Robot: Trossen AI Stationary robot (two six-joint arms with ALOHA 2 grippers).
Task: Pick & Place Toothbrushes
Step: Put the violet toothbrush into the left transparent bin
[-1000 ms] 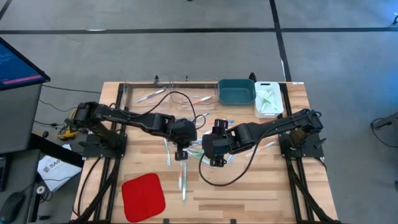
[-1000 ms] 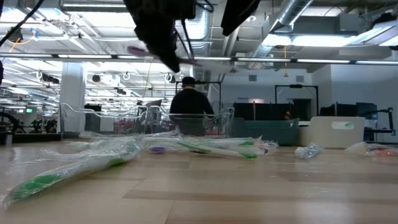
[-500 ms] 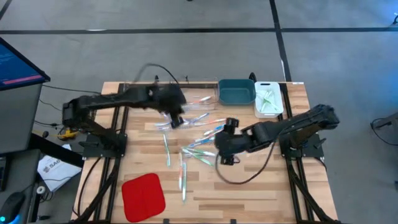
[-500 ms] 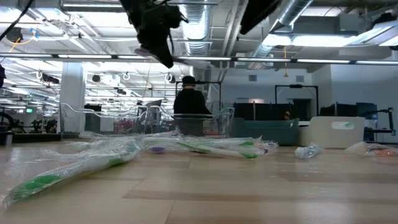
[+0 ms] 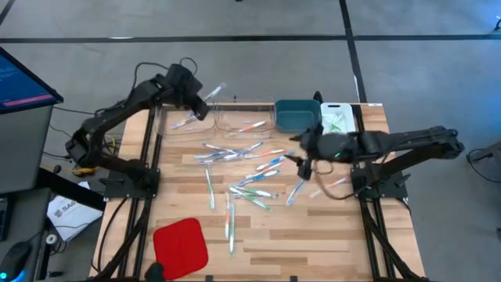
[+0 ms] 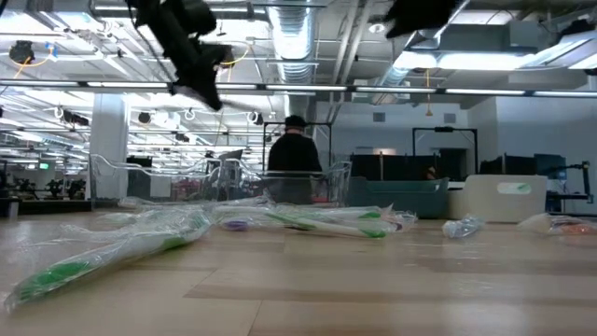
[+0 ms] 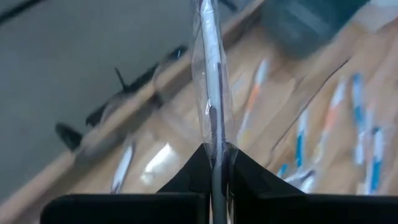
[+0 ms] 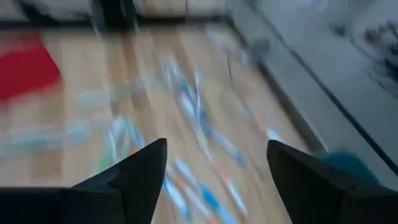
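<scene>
Lying scattered over the middle of the desk [image 5: 313,243], the toothbrushes [image 5: 249,171] are thin translucent sticks in clear wrappers, w/ blue, green, orange or white accents. Most are in a loose fan between the two arms; two lie apart, nearer the front edge, just beside the red pad [image 5: 180,246]. A few more rest inside the clear bins [image 5: 211,119] at the back, and some greenish ones in the white bin [image 5: 338,124], next to the teal bin [image 5: 297,115].

One wrapped toothbrush [image 7: 210,93] is held by the left gripper [image 7: 216,163]: jaws closed on its lower end, the stick going straight away from the wrist camera, w/ a white core, thin dark streaks and shiny wrap. In the high view this gripper [image 5: 196,104] is up over the back-left clear bin, the brush tip sticking out toward the back.

The right gripper [image 8: 214,168] has jaws wide apart, nothing between them; in the high view it [image 5: 307,160] is above the desk right of the pile, approx. in front of the teal bin.

Hard to make out: right wrist view is all smeared, with blue, green and orange streaks, a red patch, the wooden desk and a teal corner. In the low view the nearest toothbrushes are a foggy green-and-clear mass, both arms cut off at the top edge. A person [image 6: 294,159] shows behind the bins, seen from the back.
</scene>
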